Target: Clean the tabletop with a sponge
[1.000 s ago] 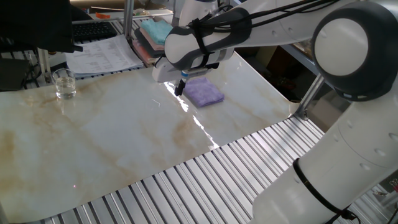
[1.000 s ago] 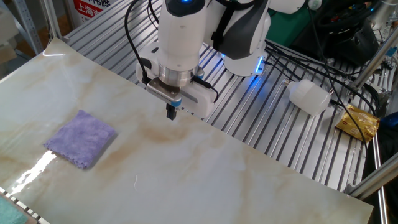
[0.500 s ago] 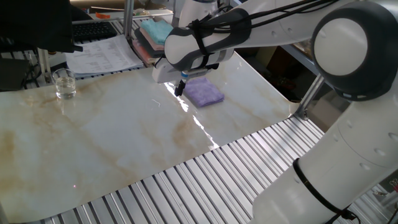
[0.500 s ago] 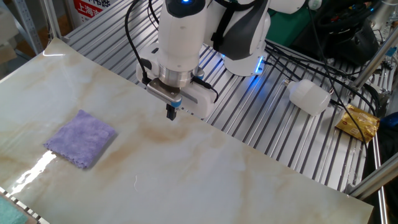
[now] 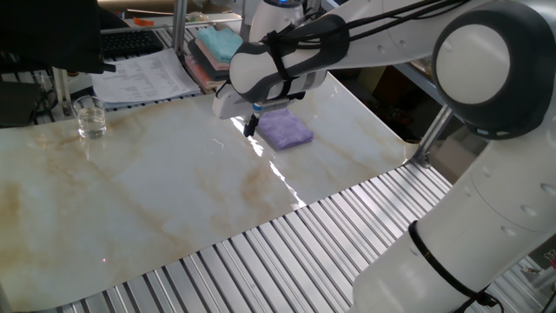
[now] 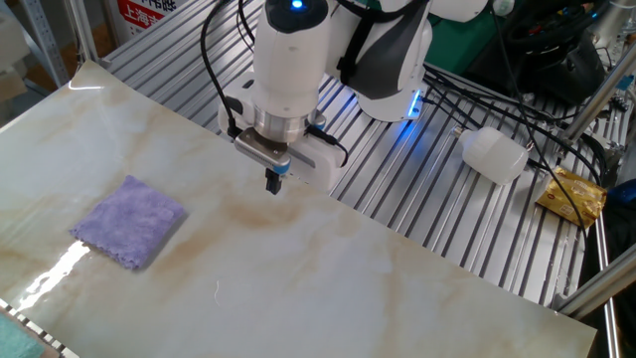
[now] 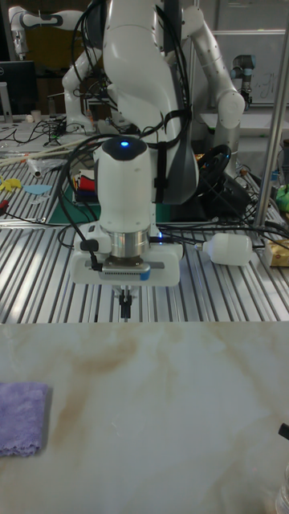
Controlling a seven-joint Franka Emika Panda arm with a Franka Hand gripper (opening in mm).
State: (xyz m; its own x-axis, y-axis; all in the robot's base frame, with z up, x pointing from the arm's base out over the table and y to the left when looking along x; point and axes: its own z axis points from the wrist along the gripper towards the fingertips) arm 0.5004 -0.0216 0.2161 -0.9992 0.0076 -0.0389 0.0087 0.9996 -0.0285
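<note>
— Little has been moved since the earlier frames: the tool (image 6: 273, 185) is found in almost the same place, while the sponge (image 6: 130, 222) is seen where it lay.

— How is the tool held?

— Its two dark fingers are pressed together with nothing between them, and it is hung point-down well above the tabletop (image 6: 328, 278), near the edge bordered by the metal slats (image 6: 417, 189).

— And the sponge?

— It is laid flat at the left of the other fixed view, well apart from the tool. In one fixed view it is shown at upper centre (image 5: 285, 130), partly behind the tool (image 5: 251, 125).

— Can any writing be read?

— A red and white sign (image 6: 142, 10) is cut off at the top edge; some of its characters can be made out. Printed papers (image 5: 143, 76) are piled at the upper left beside a clear glass (image 5: 90, 116), but the print is too small.
</note>
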